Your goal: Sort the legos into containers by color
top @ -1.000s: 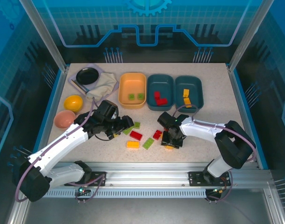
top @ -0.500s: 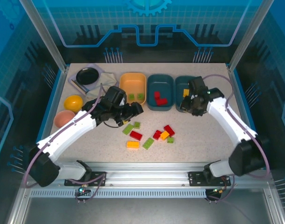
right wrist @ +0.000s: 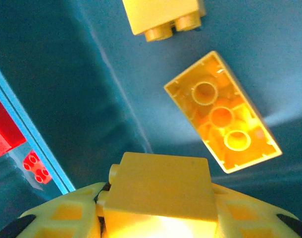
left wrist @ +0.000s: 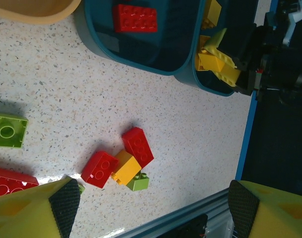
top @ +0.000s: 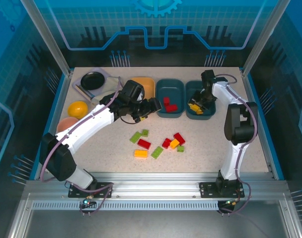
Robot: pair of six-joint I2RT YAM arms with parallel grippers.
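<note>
Speckled desk (top: pixel 210 148) w/ loose legos (top: pixel 144 144) mid; left fingers (left wrist: pixel 62 198) open, empty; right fingers (right wrist: pixel 57 218) gripping yellow brick (right wrist: pixel 158 191) over far-right teal tray (right wrist: pixel 270 59).

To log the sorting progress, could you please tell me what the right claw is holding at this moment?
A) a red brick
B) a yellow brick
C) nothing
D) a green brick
B: the right wrist view shows a yellow brick clamped in the right claw, above the teal tray.
</note>
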